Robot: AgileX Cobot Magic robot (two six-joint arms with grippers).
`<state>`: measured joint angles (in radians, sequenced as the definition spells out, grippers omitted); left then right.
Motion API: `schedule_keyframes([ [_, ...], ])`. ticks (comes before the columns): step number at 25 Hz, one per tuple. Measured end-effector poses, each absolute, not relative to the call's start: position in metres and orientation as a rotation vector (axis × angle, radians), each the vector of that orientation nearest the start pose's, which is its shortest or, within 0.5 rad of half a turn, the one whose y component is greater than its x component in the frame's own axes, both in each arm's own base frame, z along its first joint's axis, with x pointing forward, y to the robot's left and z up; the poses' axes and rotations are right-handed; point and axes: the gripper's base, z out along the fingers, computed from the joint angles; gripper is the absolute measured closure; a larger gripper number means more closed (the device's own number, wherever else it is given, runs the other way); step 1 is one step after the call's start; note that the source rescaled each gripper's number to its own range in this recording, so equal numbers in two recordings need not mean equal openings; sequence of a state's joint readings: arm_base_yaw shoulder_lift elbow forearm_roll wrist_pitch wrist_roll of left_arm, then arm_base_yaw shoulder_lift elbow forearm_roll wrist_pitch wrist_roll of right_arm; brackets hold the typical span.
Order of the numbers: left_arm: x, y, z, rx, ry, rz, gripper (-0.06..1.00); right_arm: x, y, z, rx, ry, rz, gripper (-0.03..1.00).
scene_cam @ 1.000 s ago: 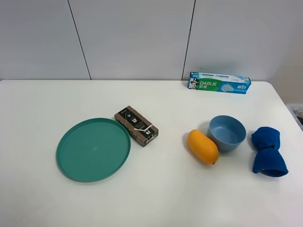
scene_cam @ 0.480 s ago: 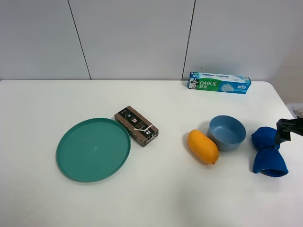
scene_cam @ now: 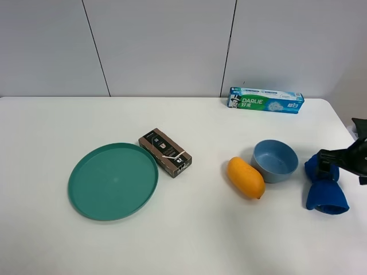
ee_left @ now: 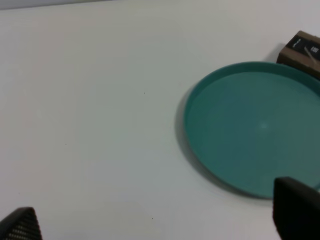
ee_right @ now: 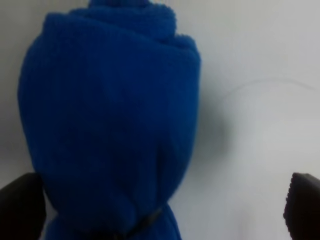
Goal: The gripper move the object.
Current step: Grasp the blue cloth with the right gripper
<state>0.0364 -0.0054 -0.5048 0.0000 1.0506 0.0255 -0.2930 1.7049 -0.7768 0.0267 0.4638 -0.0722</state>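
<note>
Right gripper pictured over cloth just beside bowl, jaws held wide astride bundle; pinched waist judged best centred between jaws before closure was attempted.

The right gripper is matte black, an angular claw with a blocky head and a separate dark spur where it meets the edge of the high view. In its wrist view its fingertips are black slabs with rounded corners, one finely ribbed along its edge. The left gripper shows only two dark fingertips: one plain black and squared, the other tapered with a fine woven grain.
</note>
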Motion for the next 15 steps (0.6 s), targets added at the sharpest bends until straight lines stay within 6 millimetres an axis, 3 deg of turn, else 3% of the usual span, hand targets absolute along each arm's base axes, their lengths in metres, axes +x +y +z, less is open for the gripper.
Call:
schedule_keyframes([
  [10,-0.006,0.0,0.279,-0.011,2.024,0.039,-0.06,0.283,-0.064,0.103,0.322,2.903,0.001,0.22],
  [12,-0.006,0.0,0.279,-0.011,2.024,0.039,-0.06,0.283,-0.064,0.102,0.323,2.903,0.001,0.36],
  [15,-0.006,0.0,0.279,-0.011,2.024,0.039,-0.06,0.282,-0.064,0.103,0.328,2.919,0.006,0.83],
])
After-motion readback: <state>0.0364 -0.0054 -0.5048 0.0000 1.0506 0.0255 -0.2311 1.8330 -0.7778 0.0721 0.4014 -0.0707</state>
